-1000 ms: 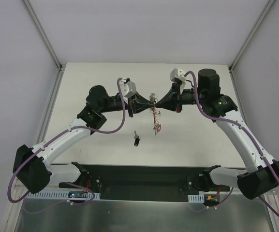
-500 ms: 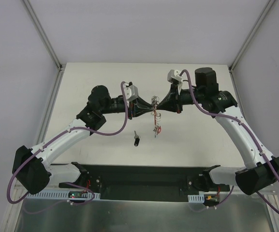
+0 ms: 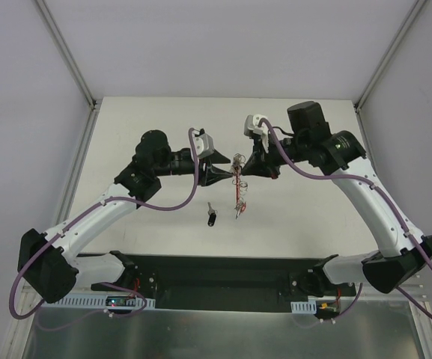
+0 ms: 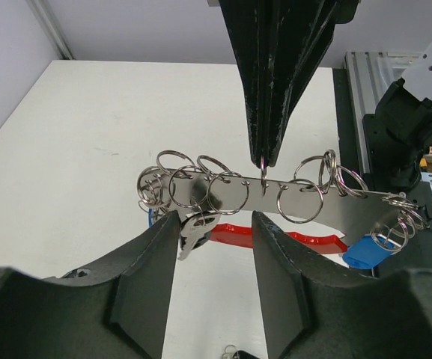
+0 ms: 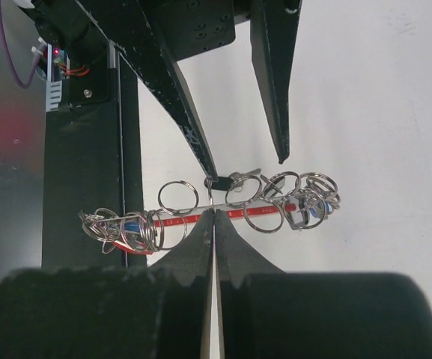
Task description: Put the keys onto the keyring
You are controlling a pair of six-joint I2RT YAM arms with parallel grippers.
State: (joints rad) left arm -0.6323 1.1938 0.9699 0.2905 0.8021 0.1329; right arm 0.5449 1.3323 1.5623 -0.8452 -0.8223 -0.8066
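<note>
The keyring (image 3: 237,178) is a silvery strip with several rings, a curved red tag (image 4: 275,235) and a blue-headed key (image 4: 365,253), held in the air above the table's middle. My right gripper (image 3: 245,171) is shut on the strip's edge, which also shows in the right wrist view (image 5: 214,212). My left gripper (image 3: 226,176) is open, its fingers (image 4: 159,277) standing on either side just below the strip. A silvery key with a dark head (image 4: 192,232) hangs from a ring beside the left finger. A black-headed key (image 3: 212,217) lies loose on the table.
The white table (image 3: 135,132) has a raised frame at its left and right edges. A black base plate (image 3: 216,273) with both arm mounts runs along the near edge. Purple cables loop over both arms.
My right gripper has rolled, carrying the keyring a little nearer. My left gripper has stayed about where it was. The black key has not moved.
</note>
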